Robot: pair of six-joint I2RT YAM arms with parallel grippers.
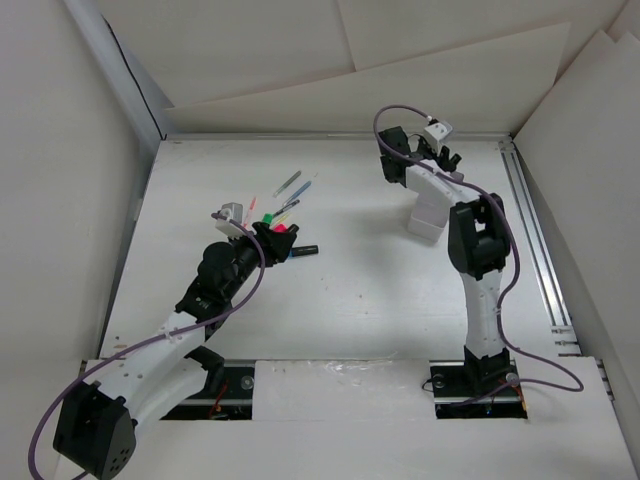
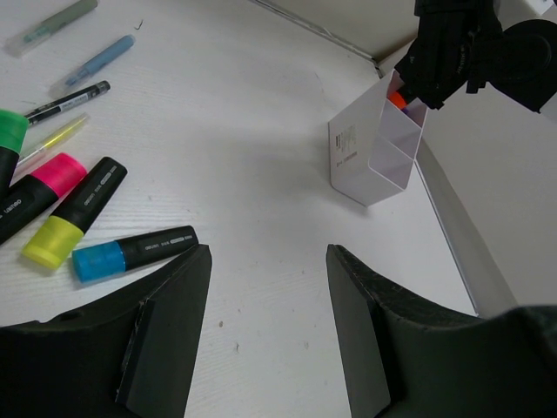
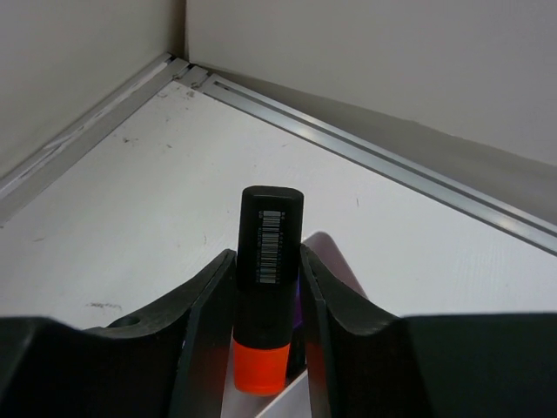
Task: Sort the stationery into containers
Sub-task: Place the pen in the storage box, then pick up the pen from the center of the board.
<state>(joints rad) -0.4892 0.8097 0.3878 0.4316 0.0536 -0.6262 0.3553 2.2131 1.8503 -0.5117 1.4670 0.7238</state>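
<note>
- Table (image 1: 350, 300): white surface with walls on three sides.
- Box (image 2: 370, 161): pale white, rectangular, standing upright with divided compartments open at the top. In the top view it sits at 2 o'clock from table centre.
- Right gripper (image 3: 266, 270): directly above the box, jaws closed on the orange highlighter (image 3: 271, 226). Black body with barcode up, orange end down at the box opening.
- Left gripper (image 2: 268, 252): jaws wide apart, nothing between them, at 10 o'clock from table centre.
- Loose highlighters: blue-ended (image 2: 130, 252), yellow-ended (image 2: 78, 213), pink-ended (image 2: 39, 192) and green-ended (image 2: 9, 139), lying together at 1 o'clock of the left gripper.
- Thin pens (image 2: 91, 63): spread at 11 o'clock of that group.
</note>
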